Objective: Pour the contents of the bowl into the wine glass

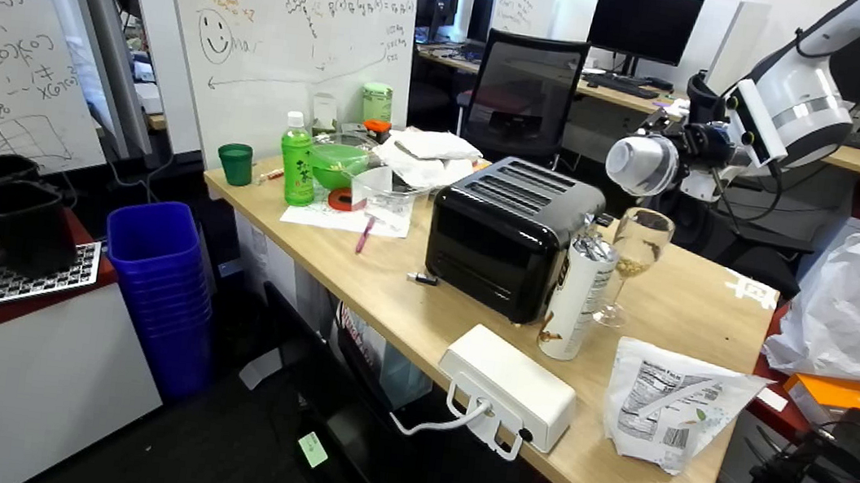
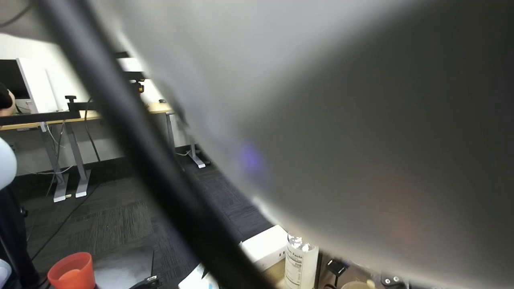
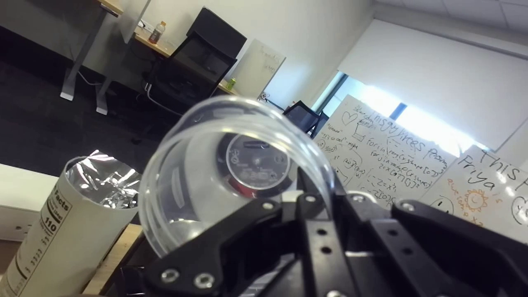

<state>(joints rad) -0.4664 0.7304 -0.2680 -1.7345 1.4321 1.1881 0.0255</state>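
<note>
Gripper (image 3: 332, 198): we find the jaws drawn nearly together, pinching the thin wall of the bowl (image 1: 640, 169) near its rim; in the wrist view the wall runs between them. Bowl: clear, held above the table (image 1: 693, 307), tipped on its side. In an exterior view we see its whitish base pointing toward 9 o'clock; in the wrist view we look in through its mouth, at 9 o'clock from the jaws.

Wine glass (image 1: 648, 239): upright on the table, at 3 o'clock from the black toaster (image 1: 513, 235), with small pale yellow pieces (image 1: 632, 268) low in its cup. The bowl hangs at 12 o'clock from the glass, near but apart; we cannot tell whether it is squarely over the mouth.

Surroundings, clock centred on the toaster: tall can (image 1: 574, 304) at 4 o'clock; contact with the toaster we cannot judge. White pouch (image 1: 676, 411) farther out, also at 4. White box (image 1: 511, 383) at 6. Green bottle (image 1: 297, 164) and dark green cup (image 1: 235, 164) near 9, well apart.

In an exterior view a blurred grey form (image 2: 341, 120) fills most of the field; we note a red cup (image 2: 74, 271) at 8 o'clock.
</note>
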